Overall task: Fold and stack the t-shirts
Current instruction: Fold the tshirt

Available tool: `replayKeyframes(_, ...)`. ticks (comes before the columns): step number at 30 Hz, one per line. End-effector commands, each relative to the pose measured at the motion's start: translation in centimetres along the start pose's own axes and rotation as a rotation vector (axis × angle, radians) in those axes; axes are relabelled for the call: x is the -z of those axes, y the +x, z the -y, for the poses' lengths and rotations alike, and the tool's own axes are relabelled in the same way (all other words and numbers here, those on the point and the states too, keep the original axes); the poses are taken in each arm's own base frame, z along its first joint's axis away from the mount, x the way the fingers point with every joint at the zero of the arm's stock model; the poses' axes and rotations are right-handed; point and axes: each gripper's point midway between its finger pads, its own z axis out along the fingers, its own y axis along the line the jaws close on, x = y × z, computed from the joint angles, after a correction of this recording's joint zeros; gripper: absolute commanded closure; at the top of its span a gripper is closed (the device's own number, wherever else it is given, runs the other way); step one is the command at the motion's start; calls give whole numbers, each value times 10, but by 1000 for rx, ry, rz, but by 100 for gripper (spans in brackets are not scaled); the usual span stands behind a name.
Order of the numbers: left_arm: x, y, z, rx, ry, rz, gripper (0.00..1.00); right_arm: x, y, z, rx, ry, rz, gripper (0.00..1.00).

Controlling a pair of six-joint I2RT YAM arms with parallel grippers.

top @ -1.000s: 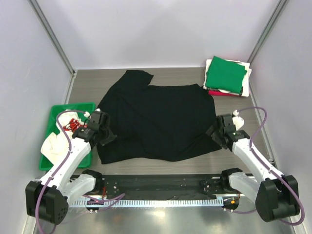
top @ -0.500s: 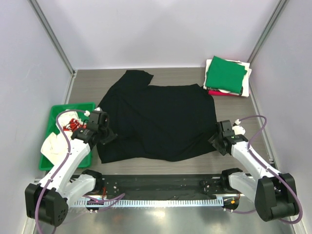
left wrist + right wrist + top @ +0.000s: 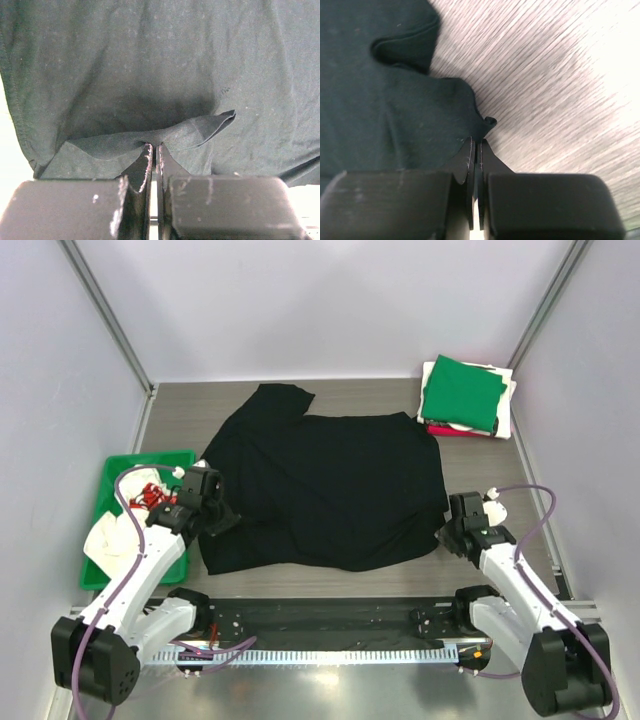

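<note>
A large black t-shirt (image 3: pixel 330 485) lies spread across the middle of the table. My left gripper (image 3: pixel 222 520) is at its near left corner. In the left wrist view that gripper (image 3: pixel 155 146) is shut on a raised fold of the black t-shirt (image 3: pixel 150 60). My right gripper (image 3: pixel 447 530) is at the near right corner. In the right wrist view it (image 3: pixel 477 141) is shut on the edge of the black cloth (image 3: pixel 370 100). A folded stack stands at the back right, with a green t-shirt (image 3: pixel 462 390) on top, a white one (image 3: pixel 505 410) under it and a red one (image 3: pixel 440 429) lowest.
A green plastic tray (image 3: pixel 110 475) sits at the left edge and holds a white cloth (image 3: pixel 108 538) and red items (image 3: pixel 150 495). Grey walls close in the wooden table (image 3: pixel 480 465) on three sides. A black rail (image 3: pixel 330 620) runs along the near edge between the arm bases.
The right gripper came toward the near edge and closed from open onto the black shirt's near right corner. The left arm has barely moved and stays shut.
</note>
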Motion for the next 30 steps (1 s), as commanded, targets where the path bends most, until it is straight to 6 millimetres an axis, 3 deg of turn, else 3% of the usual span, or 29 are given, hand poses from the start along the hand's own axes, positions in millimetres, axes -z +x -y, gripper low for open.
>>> replayKeyframes(1, 9, -8, 4, -8, 26, 35, 100, 18, -5, -8, -12, -47, -2, 99)
replayKeyframes(5, 41, -14, 10, -13, 69, 66, 100, 52, -15, -15, -12, -123, 25, 99)
replayKeyframes(9, 66, -7, 8, -18, 82, 47, 100, 89, -24, -21, -16, -198, 49, 99)
replayKeyframes(13, 86, 9, 5, -13, 105, -1, 100, 113, -21, -4, -1, -191, 55, 99)
replayKeyframes(18, 105, 17, 7, -6, 145, -22, 100, 143, -33, 0, 8, -218, 108, 99)
replayKeyframes(20, 110, 13, 10, -35, 148, -20, 100, 147, -35, -1, 23, -218, 109, 99)
replayKeyframes(22, 120, -8, 18, -91, 157, 44, 100, 145, -39, -10, 35, -230, 102, 99)
replayKeyframes(29, 108, -68, 56, -197, 150, 121, 100, 106, -35, -48, 95, -244, 8, 99)
replayKeyframes(30, 97, -72, 60, -203, 134, 102, 100, 103, -38, -51, 99, -237, 11, 99)
